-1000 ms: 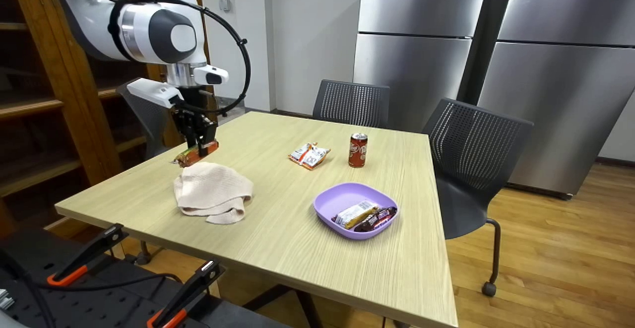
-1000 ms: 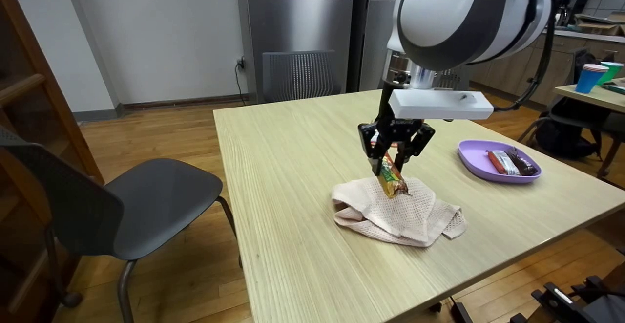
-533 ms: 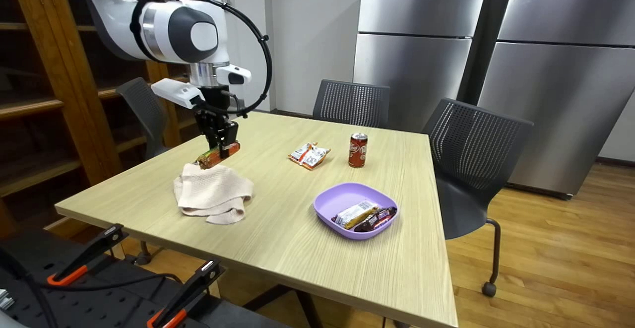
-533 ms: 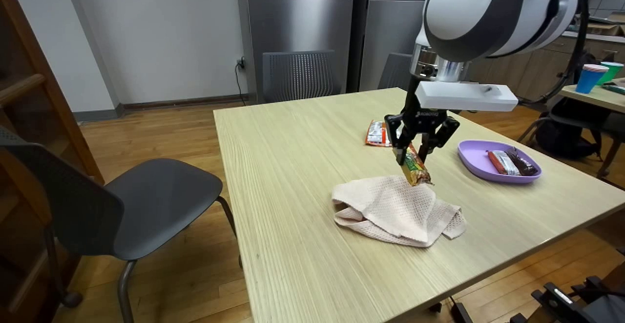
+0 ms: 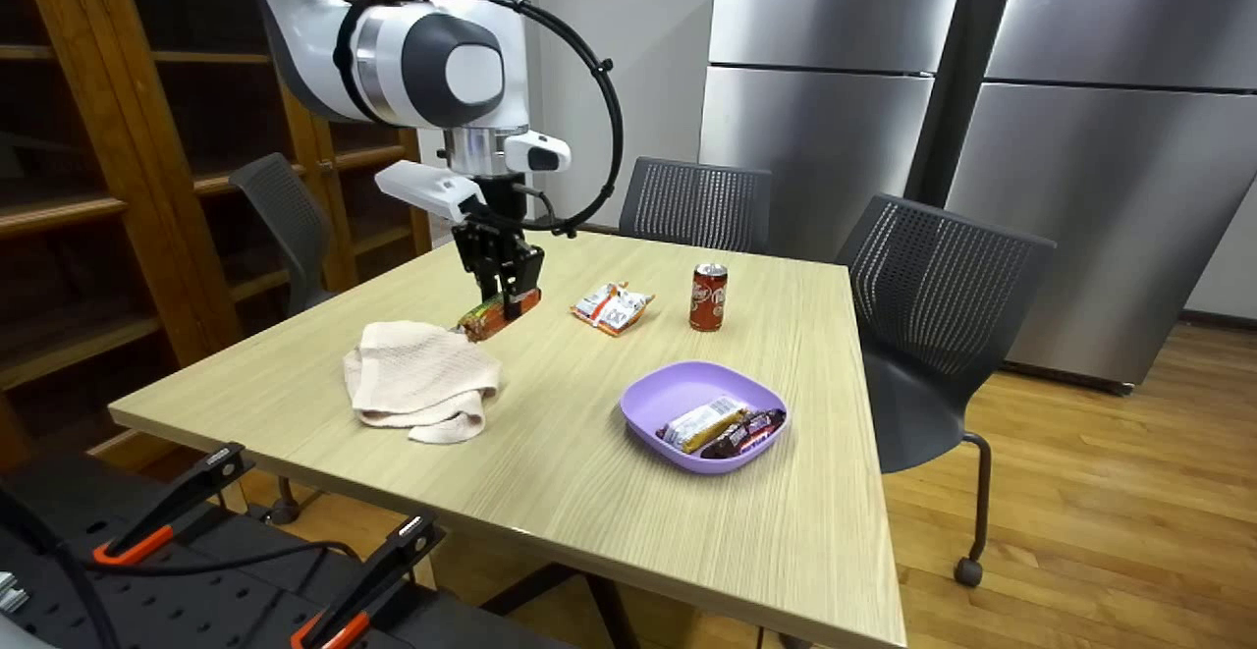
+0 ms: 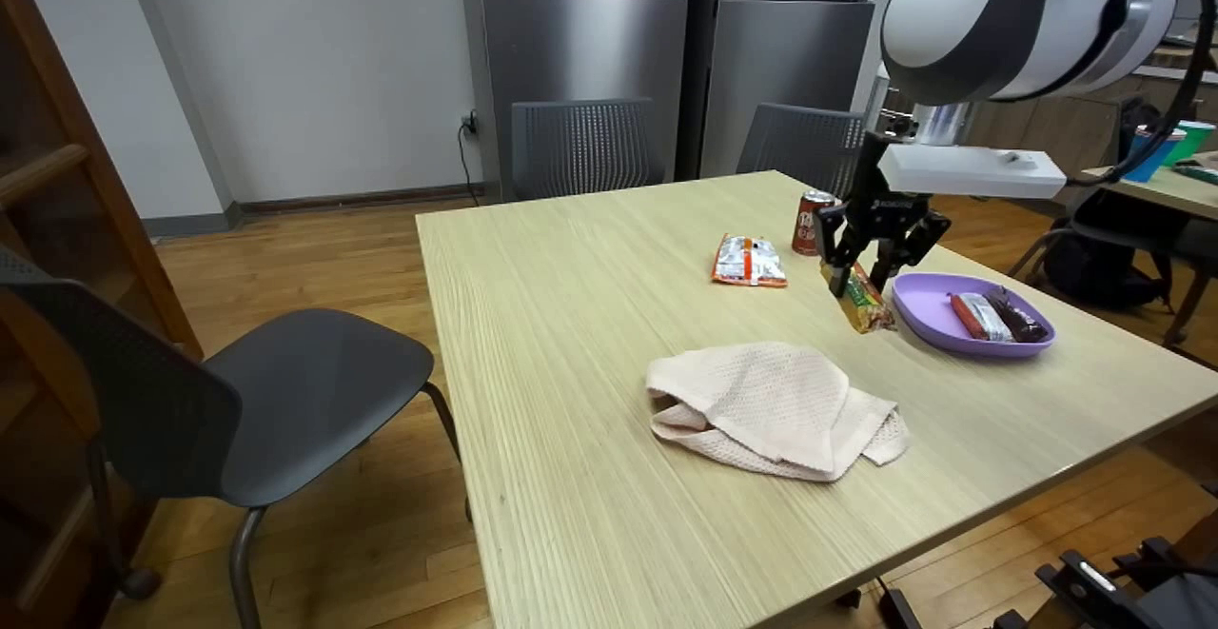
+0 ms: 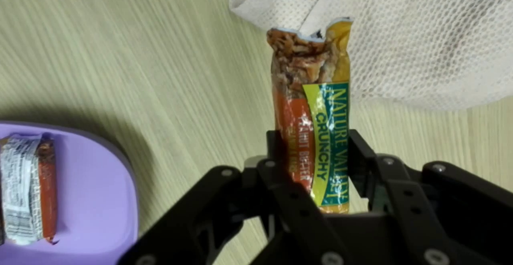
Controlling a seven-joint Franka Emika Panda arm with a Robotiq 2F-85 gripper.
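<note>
The tool (image 7: 315, 146) is clamped on a granola bar (image 7: 312, 116) (printed "Nature Valley Crunchy"), bearing on both long edges. The granola bar is suspended above the counter (image 6: 571, 382); in the wrist view, its upper end shows against the edge of the rumpled cloth (image 6: 761, 405), with the purple dish (image 7: 96, 201) at left. The purple dish contains wrapped bars (image 5: 707, 423). In both exterior views, a white-and-orange packet (image 6: 749, 261) rests on the counter near an upright red can (image 5: 708, 297).

Snack bar (image 7: 312, 116): "NATURE VALLEY CRUNCHY" (smaller: "PEANUT BUTTER").
</note>
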